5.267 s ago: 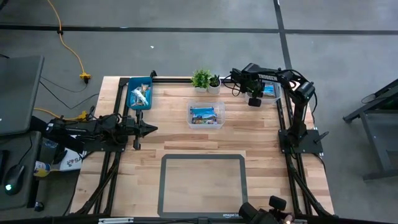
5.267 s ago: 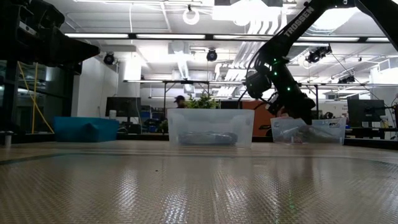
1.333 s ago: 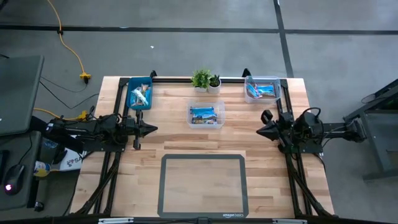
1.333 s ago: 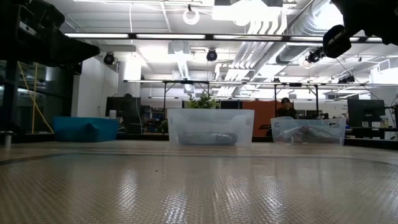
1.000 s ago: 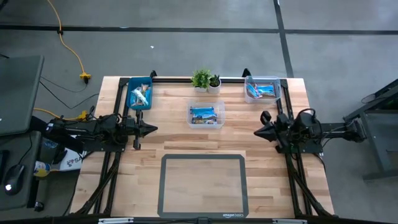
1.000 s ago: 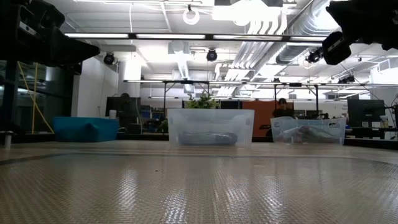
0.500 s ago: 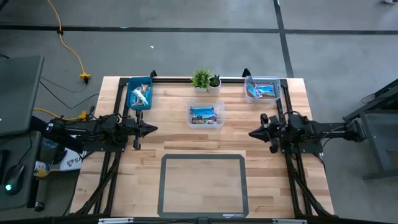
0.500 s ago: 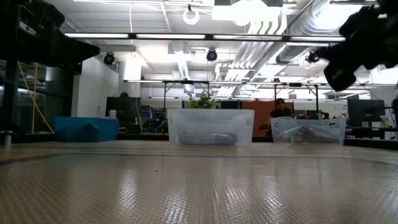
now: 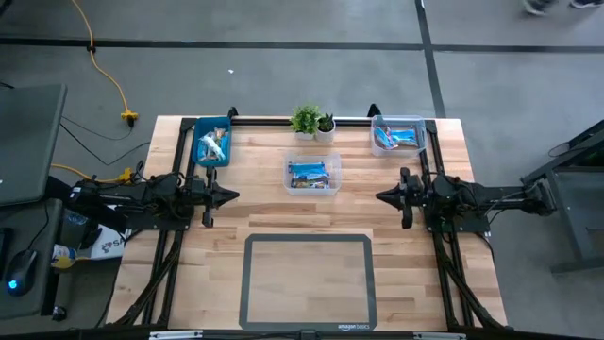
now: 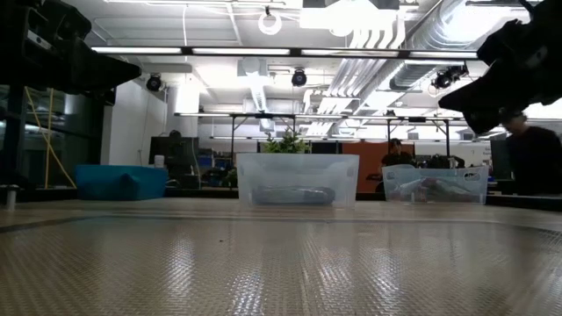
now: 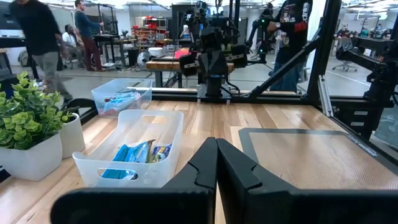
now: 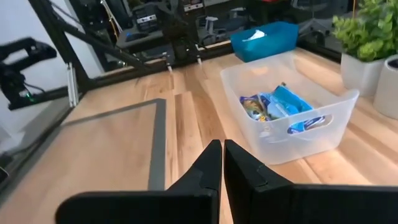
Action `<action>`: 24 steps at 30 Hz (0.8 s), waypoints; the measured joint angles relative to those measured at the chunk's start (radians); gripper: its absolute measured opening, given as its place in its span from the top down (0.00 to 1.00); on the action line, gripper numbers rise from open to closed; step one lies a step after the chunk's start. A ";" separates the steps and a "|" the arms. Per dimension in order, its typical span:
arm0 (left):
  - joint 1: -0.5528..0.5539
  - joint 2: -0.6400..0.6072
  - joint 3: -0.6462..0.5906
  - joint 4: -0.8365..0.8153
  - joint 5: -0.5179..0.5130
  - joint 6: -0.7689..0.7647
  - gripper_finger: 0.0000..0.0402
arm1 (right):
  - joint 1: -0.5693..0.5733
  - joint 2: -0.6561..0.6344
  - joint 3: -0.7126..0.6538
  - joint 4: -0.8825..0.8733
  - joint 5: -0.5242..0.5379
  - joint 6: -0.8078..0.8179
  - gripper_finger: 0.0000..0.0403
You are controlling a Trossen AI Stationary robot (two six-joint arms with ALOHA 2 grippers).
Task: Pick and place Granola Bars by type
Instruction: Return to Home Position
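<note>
Seen from above, a pale wooden surface (image 9: 264,217) holds three small bins along its far half and a grey mat with a dark border (image 9: 307,283) near its front edge.

The left end effector (image 9: 232,195) is held raised at the left side of the surface, pointing inward toward the centre. The right end effector (image 9: 381,197) mirrors it at the right side, pointing back at it. The two are well apart, with open wood between them. In each wrist view the two dark fingers are pressed together at their tips, narrow and holding nothing.

The granola bars (image 9: 313,176) are all inside bins:
- A cluster of mostly light blue wrappers lies in the middle clear bin (image 9: 291,176), which sits near the centre of the surface.
- More bars (image 9: 213,146) lie in the blue bin (image 9: 195,142) at the far left corner.
- Others (image 9: 401,140), with blue and red wrappers, lie in the right clear bin (image 9: 375,137) at the far right corner.

Two small potted plants (image 9: 305,120) stand at the far edge, between the blue bin and the right clear bin.

In the low view, a person in dark clothing (image 10: 536,158) stands at the right edge of the room behind the surface.
</note>
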 joint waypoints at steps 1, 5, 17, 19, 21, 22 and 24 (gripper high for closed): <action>0.000 0.000 0.000 0.000 0.000 0.000 1.00 | 0.000 0.000 0.000 0.000 0.000 -0.020 1.00; 0.000 0.000 0.000 0.000 0.000 0.000 1.00 | 0.000 0.000 0.000 0.000 0.000 -0.054 1.00; 0.000 0.000 0.000 0.000 0.000 0.000 1.00 | 0.000 0.000 0.000 0.000 0.000 -0.053 1.00; 0.000 0.000 0.000 0.000 0.000 0.000 1.00 | 0.000 0.000 0.000 0.000 0.000 -0.053 1.00; 0.000 0.000 0.000 0.000 0.000 0.000 1.00 | 0.000 0.000 0.000 0.000 0.000 -0.053 1.00; 0.000 0.000 0.000 0.000 0.000 0.000 1.00 | 0.000 0.000 0.000 0.000 0.000 -0.053 1.00; 0.000 0.000 0.000 0.000 0.000 0.000 1.00 | 0.000 0.000 0.000 0.000 0.000 -0.053 1.00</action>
